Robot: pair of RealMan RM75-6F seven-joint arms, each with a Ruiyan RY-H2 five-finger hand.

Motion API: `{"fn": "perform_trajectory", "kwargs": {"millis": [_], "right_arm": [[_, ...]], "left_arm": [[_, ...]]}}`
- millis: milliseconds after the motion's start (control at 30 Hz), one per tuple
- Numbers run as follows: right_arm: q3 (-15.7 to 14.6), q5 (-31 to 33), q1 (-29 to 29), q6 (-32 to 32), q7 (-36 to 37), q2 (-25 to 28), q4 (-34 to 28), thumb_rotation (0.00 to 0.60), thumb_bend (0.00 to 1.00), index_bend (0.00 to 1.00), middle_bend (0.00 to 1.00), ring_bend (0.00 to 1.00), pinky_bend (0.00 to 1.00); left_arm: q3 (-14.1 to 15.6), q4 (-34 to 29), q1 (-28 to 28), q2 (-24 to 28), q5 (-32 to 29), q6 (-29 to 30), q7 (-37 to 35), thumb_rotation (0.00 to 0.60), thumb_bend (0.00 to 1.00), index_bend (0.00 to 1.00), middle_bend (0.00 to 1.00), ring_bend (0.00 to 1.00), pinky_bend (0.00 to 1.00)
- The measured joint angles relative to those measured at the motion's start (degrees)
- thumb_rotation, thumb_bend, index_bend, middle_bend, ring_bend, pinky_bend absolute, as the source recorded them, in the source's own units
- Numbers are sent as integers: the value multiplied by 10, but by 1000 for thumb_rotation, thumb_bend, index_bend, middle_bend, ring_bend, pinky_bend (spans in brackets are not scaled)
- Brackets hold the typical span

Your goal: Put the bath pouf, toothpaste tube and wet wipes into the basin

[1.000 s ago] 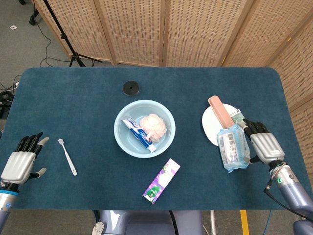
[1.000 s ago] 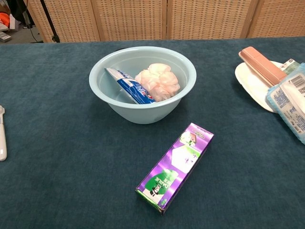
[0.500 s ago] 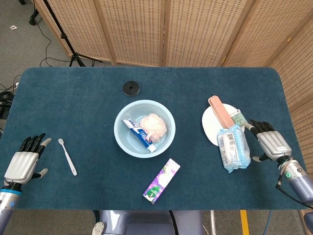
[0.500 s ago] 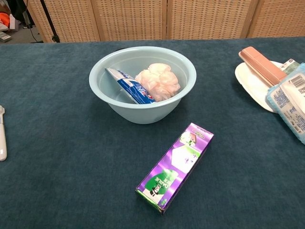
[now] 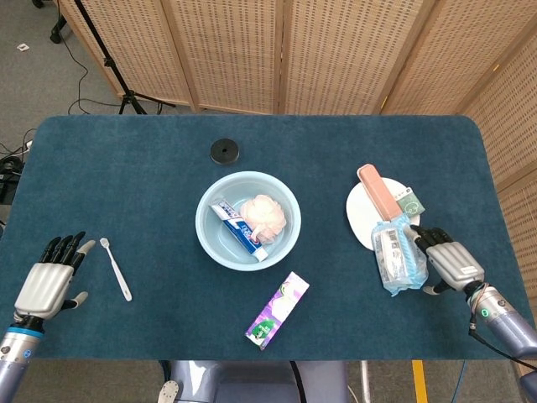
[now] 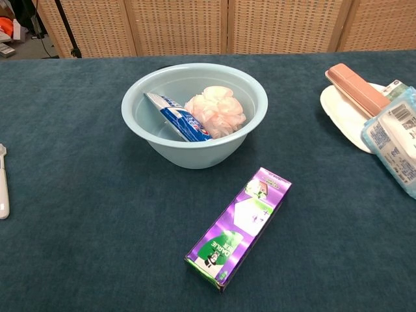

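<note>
Sitting at the middle of the blue counter (image 5: 126, 168), the pale blue basin (image 5: 210, 239) serves as the landmark for everything else. Inside it, the pink bath pouf (image 5: 267, 214) lies toward the right half, and the blue and white toothpaste tube (image 5: 237, 227) leans beside it on the left, touching the pouf. Well to the right of the basin, the wet wipes (image 5: 398, 256) lie flat in their clear blue pack, the far end overlapping the near edge of a white plate (image 5: 361, 214). A salmon-pink case (image 5: 377, 196) rests across that plate. The right hand (image 5: 450, 263) is just beside the wipes on the side away from the basin, its dark fingers (image 5: 424, 239) spread and reaching to the pack's edge; whether they actually touch or grip it cannot be told, and the chest view shows only the pack, not the hand. In front of the basin, slightly right, a purple box (image 5: 278, 310) lies on a diagonal. Behind the basin sits a small black disc (image 5: 224, 151). Far to the left of the basin lies a white toothbrush (image 5: 116, 269), and the left hand (image 5: 50, 281) hovers just beyond it, fingers extended and apart, holding nothing.
</note>
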Motion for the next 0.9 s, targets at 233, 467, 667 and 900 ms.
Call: {"fn": "perform_trajectory", "kwargs": {"millis": [233,467,667,900], "right_arm": [[-5,-4,13,-4,-17,-14,-16,600,53,0,0,0,0],[-3,12,24,-18,-59,-26,-48,600,53,0,0,0,0],[3,36,28,-23,-98,-34,-70,600,98,66,0,0,65],[11,60,21,-1,-145,-47,-80,600,114,409,182,150,248]], "left_arm": [[-3,2,1,0,-2,-1,-7,600,178,26,0,0,51],[-5,4,1,3,-1,-6,-21,600,177,26,0,0,51],[-8,6,2,7,-1,-7,-35,600,178,26,0,0,51],[-9,8,1,9,1,-11,-45,600,179,26,0,0,51]]}}
